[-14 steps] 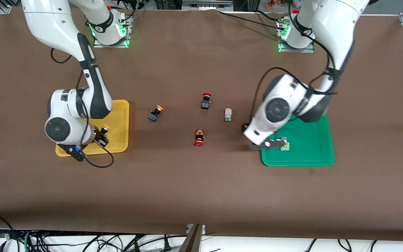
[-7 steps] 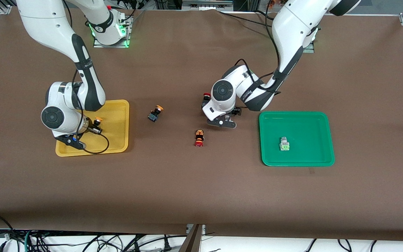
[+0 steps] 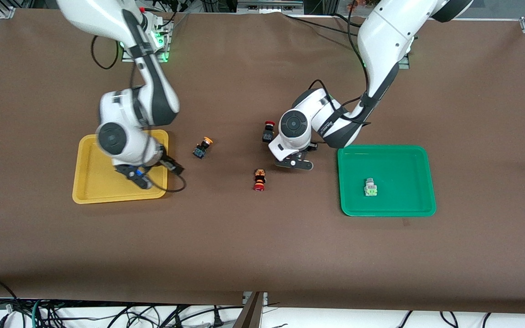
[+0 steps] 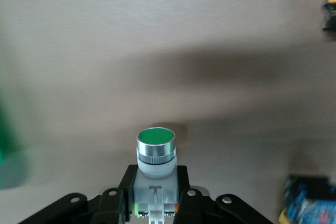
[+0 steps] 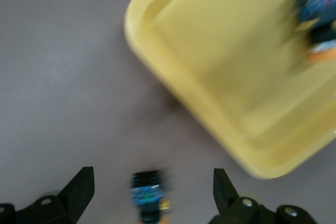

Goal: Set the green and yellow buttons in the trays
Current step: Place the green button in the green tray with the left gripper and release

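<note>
Brown cloth covers the whole table (image 3: 262, 246) that I am working over. I see the yellow tray (image 3: 90, 182) toward the right arm's end and the green tray (image 3: 404, 159) toward the left arm's end, well apart.

I have the right gripper (image 5: 152, 190) up over the cloth just off the yellow tray's corner, its fingers spread wide with nothing between them. My left gripper (image 4: 155, 203) is low between the two trays, its fingers clamped on the grey body of a green button (image 4: 155, 153), the green face pointing away from the wrist.

On my right wrist view a blurred yellow button (image 5: 317, 22) lies inside the yellow tray. A second yellow button (image 3: 202, 147) lies on the cloth beside that tray. A second green button (image 3: 370, 187) lies in the green tray. Two red switches (image 3: 259, 179) lie on the cloth near the left gripper.
</note>
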Action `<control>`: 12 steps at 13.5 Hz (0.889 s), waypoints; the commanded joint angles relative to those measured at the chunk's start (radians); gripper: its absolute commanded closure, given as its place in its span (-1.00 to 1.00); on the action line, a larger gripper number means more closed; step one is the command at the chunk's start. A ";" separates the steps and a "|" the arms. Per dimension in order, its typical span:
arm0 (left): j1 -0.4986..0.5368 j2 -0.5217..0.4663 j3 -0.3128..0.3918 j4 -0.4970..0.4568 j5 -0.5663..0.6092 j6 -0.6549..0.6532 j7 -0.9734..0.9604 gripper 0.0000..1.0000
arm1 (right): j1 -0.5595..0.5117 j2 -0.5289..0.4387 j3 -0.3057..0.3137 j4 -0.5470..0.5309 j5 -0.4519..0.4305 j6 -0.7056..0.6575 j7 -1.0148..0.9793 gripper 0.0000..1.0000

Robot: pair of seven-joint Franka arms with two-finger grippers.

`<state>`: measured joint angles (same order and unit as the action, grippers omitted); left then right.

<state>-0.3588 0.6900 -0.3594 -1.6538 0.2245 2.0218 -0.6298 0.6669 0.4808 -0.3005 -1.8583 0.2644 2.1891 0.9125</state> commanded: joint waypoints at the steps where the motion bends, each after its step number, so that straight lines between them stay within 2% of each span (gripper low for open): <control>1: 0.128 -0.131 -0.001 -0.015 0.021 -0.138 0.218 1.00 | 0.019 -0.004 0.062 -0.105 0.019 0.183 0.126 -1.00; 3: 0.277 -0.144 0.000 -0.015 0.022 -0.163 0.464 1.00 | 0.023 -0.004 0.110 -0.159 0.019 0.242 0.160 -1.00; 5: 0.400 -0.132 0.005 -0.021 0.068 -0.147 0.669 1.00 | 0.022 -0.004 0.120 -0.183 0.018 0.239 0.149 -1.00; 7: 0.483 -0.109 0.000 -0.046 0.191 -0.080 0.729 1.00 | 0.023 -0.001 0.120 -0.196 0.013 0.232 0.138 -1.00; 9: 0.523 -0.086 0.002 -0.098 0.199 0.036 0.736 1.00 | 0.029 0.012 0.120 -0.208 0.010 0.239 0.134 -1.00; 10: 0.529 -0.084 0.000 -0.101 0.197 0.054 0.731 -0.71 | 0.045 0.024 0.120 -0.206 0.012 0.248 0.135 -0.99; 11: 0.531 -0.095 0.000 -0.094 0.196 0.046 0.734 -1.00 | 0.049 0.033 0.120 -0.206 0.012 0.267 0.137 -0.96; 12: 0.531 -0.115 -0.004 -0.081 0.182 0.038 0.730 -1.00 | 0.051 0.038 0.120 -0.206 0.013 0.274 0.143 -0.71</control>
<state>0.1667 0.6222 -0.3439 -1.7351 0.3940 2.0661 0.1006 0.7008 0.5136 -0.1794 -2.0465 0.2651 2.4258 1.0586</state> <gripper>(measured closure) 0.537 0.018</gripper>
